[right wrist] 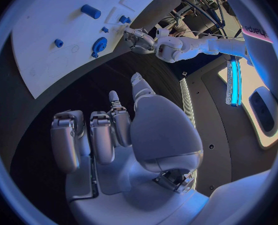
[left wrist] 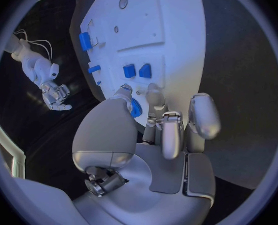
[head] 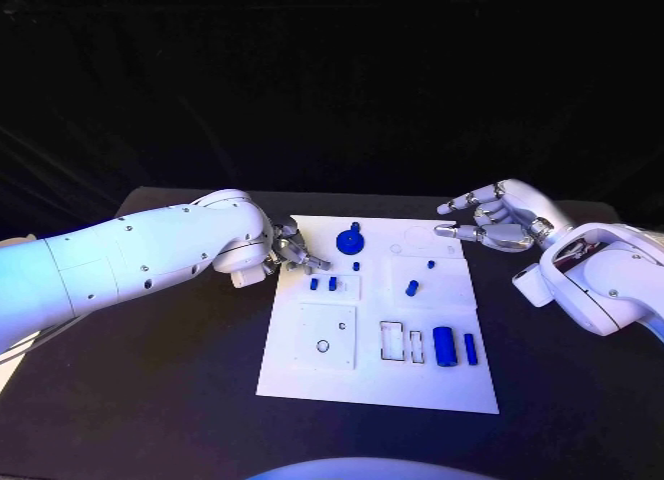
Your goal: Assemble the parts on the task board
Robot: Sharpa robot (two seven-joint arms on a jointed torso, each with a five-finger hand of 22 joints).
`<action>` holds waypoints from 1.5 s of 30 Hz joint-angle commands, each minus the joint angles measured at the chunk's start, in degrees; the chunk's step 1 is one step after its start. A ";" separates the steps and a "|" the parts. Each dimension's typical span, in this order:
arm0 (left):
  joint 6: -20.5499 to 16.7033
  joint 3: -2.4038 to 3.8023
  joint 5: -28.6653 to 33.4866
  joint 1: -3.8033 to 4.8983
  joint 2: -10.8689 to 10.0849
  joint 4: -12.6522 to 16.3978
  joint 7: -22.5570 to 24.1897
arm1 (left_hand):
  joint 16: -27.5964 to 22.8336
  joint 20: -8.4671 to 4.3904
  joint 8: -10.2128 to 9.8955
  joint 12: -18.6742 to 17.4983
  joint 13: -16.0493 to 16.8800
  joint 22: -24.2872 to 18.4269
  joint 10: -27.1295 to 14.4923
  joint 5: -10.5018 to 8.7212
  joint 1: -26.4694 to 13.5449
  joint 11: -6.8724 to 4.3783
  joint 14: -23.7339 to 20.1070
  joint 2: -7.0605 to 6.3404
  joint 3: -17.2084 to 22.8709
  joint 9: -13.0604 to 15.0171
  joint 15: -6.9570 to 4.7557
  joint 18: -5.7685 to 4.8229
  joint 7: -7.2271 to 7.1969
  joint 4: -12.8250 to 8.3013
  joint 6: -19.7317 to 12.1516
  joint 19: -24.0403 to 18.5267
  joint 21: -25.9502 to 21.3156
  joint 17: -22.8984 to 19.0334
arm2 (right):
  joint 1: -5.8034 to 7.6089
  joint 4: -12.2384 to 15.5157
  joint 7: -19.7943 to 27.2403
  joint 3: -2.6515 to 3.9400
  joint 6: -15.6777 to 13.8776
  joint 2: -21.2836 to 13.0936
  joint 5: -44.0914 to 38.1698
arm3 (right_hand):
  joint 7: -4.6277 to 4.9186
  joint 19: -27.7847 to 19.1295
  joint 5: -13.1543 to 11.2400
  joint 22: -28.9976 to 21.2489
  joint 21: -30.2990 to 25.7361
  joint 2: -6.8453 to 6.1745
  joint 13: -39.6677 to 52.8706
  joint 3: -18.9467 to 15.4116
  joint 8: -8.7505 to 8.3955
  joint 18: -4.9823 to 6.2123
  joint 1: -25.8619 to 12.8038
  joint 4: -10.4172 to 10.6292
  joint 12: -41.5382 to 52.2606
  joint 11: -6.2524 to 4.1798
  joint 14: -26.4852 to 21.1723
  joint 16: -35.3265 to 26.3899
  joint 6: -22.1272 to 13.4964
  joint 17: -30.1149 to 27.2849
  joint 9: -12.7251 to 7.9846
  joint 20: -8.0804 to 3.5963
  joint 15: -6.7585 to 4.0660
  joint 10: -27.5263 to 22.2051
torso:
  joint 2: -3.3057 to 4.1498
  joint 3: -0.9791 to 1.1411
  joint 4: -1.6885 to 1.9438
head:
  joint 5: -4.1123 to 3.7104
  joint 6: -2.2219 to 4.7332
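The white task board (head: 311, 375) lies in the middle of the black table. A round blue part (head: 350, 240) sits near its far edge, and two small blue blocks (head: 324, 284) lie just nearer. A blue cylinder (head: 445, 346) and a slimmer blue piece (head: 471, 348) stand in slots at the near right. My left hand (head: 293, 255) hovers at the board's far left edge, fingers bent and holding nothing; its fingertips (left wrist: 154, 92) point down by the two small blocks. My right hand (head: 491, 225) hangs off the board's far right corner, fingers apart and empty.
More small blue parts (head: 412, 288) lie mid-board, one of them a tiny one (head: 430, 264). Empty cut-outs (head: 393, 340) sit in the board's near half. Black table (head: 159, 400) surrounds the board on all sides. The right wrist view shows the board (right wrist: 51, 25) and my left hand (right wrist: 139, 37).
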 commanded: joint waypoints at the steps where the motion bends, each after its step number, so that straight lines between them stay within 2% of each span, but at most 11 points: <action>1: -9.18 0.05 7.97 0.02 -0.29 0.29 8.34 | -3.53 0.67 -1.26 -5.66 -5.19 -6.22 -4.53 1.33 1.24 1.14 3.12 0.16 -0.57 -1.00 1.07 1.60 1.29 -0.11 -2.49 -3.64 -6.59 7.22 | -0.06 0.01 0.27 0.00 0.66 0.03 -0.20 | -0.18 4.05 0.33 11.46 -0.24 0.26 8.17 -0.40 0.03 -0.37 0.10 0.01 -0.24 0.09 5.72 -0.40 -0.11 13.60 0.08 0.06 0.30 0.08 | 0.03 0.03 0.01 | -0.10 0.13; 4: -12.60 0.05 9.52 0.02 -0.62 0.40 13.03 | -9.66 1.89 -1.52 -7.17 -6.93 -15.26 -6.70 1.74 2.90 2.13 -0.08 0.03 -1.43 -2.00 2.10 3.42 2.62 0.02 -4.64 -8.46 -16.47 -0.23 | -0.06 0.01 0.26 -0.01 0.67 -0.01 -0.19 | -0.18 4.05 0.33 11.46 -0.24 0.26 8.17 -0.40 0.03 -0.37 0.10 0.01 -0.24 0.09 5.72 -0.40 -0.11 13.60 0.08 0.06 0.30 0.08 | 0.05 0.02 -0.03 | -0.12 0.23; 7: -15.08 0.04 10.28 0.02 -0.83 0.68 20.33 | -22.72 3.23 -1.59 -9.38 -9.42 -25.62 -11.01 1.67 5.60 3.75 -7.48 0.53 -1.98 -3.45 3.44 5.09 3.89 -0.06 -6.92 -14.32 -28.93 -14.39 | -0.07 0.01 0.27 -0.01 0.67 -0.03 -0.17 | -0.18 4.05 0.33 11.46 -0.24 0.26 8.17 -0.40 0.03 -0.37 0.10 0.01 -0.24 0.09 5.72 -0.40 -0.11 13.60 0.08 0.06 0.30 0.08 | 0.06 0.05 -0.06 | -0.22 0.40; 11: -17.19 -0.06 6.46 -0.04 -0.70 1.44 26.88 | -36.98 4.19 -2.55 -13.80 -13.50 -29.23 -16.25 1.55 15.14 4.79 -15.59 1.40 1.00 -5.57 4.44 5.09 4.99 -3.74 -8.72 -15.50 -34.05 -28.90 | -0.10 -0.02 0.27 -0.02 0.67 -0.04 -0.14 | -0.18 4.05 0.33 11.46 -0.24 0.26 8.17 -0.40 0.03 -0.37 0.10 0.01 -0.24 0.09 5.72 -0.40 -0.11 13.60 0.08 0.06 0.30 0.08 | 0.07 -0.02 -0.05 | -0.44 0.50; 15: -19.07 -0.21 -1.15 -0.48 0.06 1.98 29.69 | -40.92 4.39 -5.17 -20.25 -20.38 -31.13 -16.84 -1.19 23.94 6.20 -17.15 0.98 7.07 -9.18 5.06 4.83 6.11 -7.29 -7.94 -14.95 -36.42 -32.60 | -0.13 -0.02 0.26 -0.02 0.67 -0.05 -0.13 | -0.18 4.07 0.39 11.49 -0.23 0.30 8.18 -0.49 0.03 -0.38 0.09 0.05 -0.21 0.09 5.72 -0.39 -0.11 13.62 0.08 0.06 0.30 0.09 | 0.03 -0.03 0.08 | -0.72 0.67; 17: -20.00 -0.27 -6.01 -0.88 0.77 1.94 30.67 | -38.93 4.19 -6.83 -22.24 -23.14 -30.87 -15.52 -3.97 25.32 5.81 -14.42 -0.43 8.84 -11.11 4.50 5.09 5.77 -8.11 -7.03 -13.13 -35.65 -31.52 | -0.14 -0.02 0.24 -0.02 0.62 -0.04 -0.13 | -0.18 4.08 0.51 11.52 -0.22 0.40 8.19 -0.56 0.04 -0.39 0.18 0.06 -0.19 0.08 5.73 -0.38 -0.10 13.64 0.08 0.06 0.30 0.10 | 0.02 -0.02 0.11 | -0.82 0.70; 21: -20.15 -0.34 -14.89 -1.55 2.27 1.59 31.02 | -33.48 4.13 -9.98 -26.30 -28.06 -30.49 -14.83 -6.84 24.27 5.48 -10.14 -2.76 10.74 -14.47 4.38 5.03 4.93 -7.59 -4.67 -11.00 -34.80 -26.98 | -0.17 -0.08 0.25 -0.03 0.50 0.10 -0.12 | -0.18 4.08 0.54 11.51 -0.22 0.43 8.18 -0.56 0.04 -0.39 0.22 0.05 -0.20 0.08 5.73 -0.38 -0.10 13.63 0.08 0.06 0.30 0.09 | 0.08 -0.06 -0.07 | -0.88 0.94; 25: -19.08 -0.39 -21.75 -1.91 3.66 0.90 29.77 | -26.39 3.97 -12.96 -29.09 -31.93 -30.19 -14.29 -7.71 22.84 5.41 -5.50 -4.25 11.10 -17.21 4.34 5.13 4.54 -7.23 -2.84 -8.09 -33.90 -20.49 | -0.21 -0.10 0.27 -0.03 0.46 0.16 -0.12 | -0.19 4.07 0.64 11.49 -0.23 0.52 8.14 -0.57 0.04 -0.38 0.33 0.02 -0.26 0.08 5.72 -0.41 -0.10 13.59 0.08 0.06 0.29 0.06 | 0.08 -0.03 -0.05 | -0.99 1.05; 32: -16.11 -0.45 -28.93 -2.25 5.73 -0.87 26.98 | -12.49 3.40 -15.99 -31.48 -36.38 -13.12 -11.51 -8.80 21.48 4.87 0.98 -4.40 11.38 -20.10 3.77 1.96 3.81 -7.00 1.40 0.86 -15.45 -6.44 | -0.27 -0.12 0.35 -0.03 0.46 0.26 -0.12 | -0.19 4.07 0.64 11.49 -0.23 0.52 8.14 -0.57 0.04 -0.38 0.33 0.02 -0.26 0.08 5.72 -0.41 -0.10 13.59 0.08 0.06 0.29 0.06 | 0.08 -0.05 0.00 | -1.22 1.13; 38: -13.60 -0.49 -31.17 -2.48 7.11 -1.76 25.04 | -10.26 2.93 -17.83 -33.14 -38.83 -6.12 -9.10 -8.68 21.28 4.46 2.21 -4.33 12.26 -21.56 3.42 0.77 3.56 -7.10 3.48 3.56 -8.21 -4.87 | -0.31 -0.12 0.41 -0.03 0.50 0.34 -0.12 | -0.19 4.07 0.64 11.49 -0.23 0.52 8.14 -0.57 0.04 -0.38 0.33 0.02 -0.26 0.08 5.72 -0.41 -0.10 13.59 0.08 0.06 0.29 0.06 | 0.13 -0.03 -0.02 | -1.33 1.06; 45: -11.55 -0.50 -31.79 -2.54 8.08 -2.62 23.79 | -10.71 2.79 -18.44 -34.02 -39.78 -4.32 -8.05 -8.68 20.98 4.42 2.20 -4.31 12.65 -22.04 3.30 0.45 3.57 -7.01 4.59 4.17 -6.41 -6.18 | -0.32 -0.04 0.43 -0.03 0.51 0.34 -0.12 | -0.19 4.07 0.64 11.49 -0.23 0.52 8.14 -0.57 0.04 -0.38 0.33 0.02 -0.26 0.08 5.72 -0.41 -0.10 13.59 0.08 0.06 0.29 0.06 | 0.12 -0.02 -0.01 | -1.38 0.91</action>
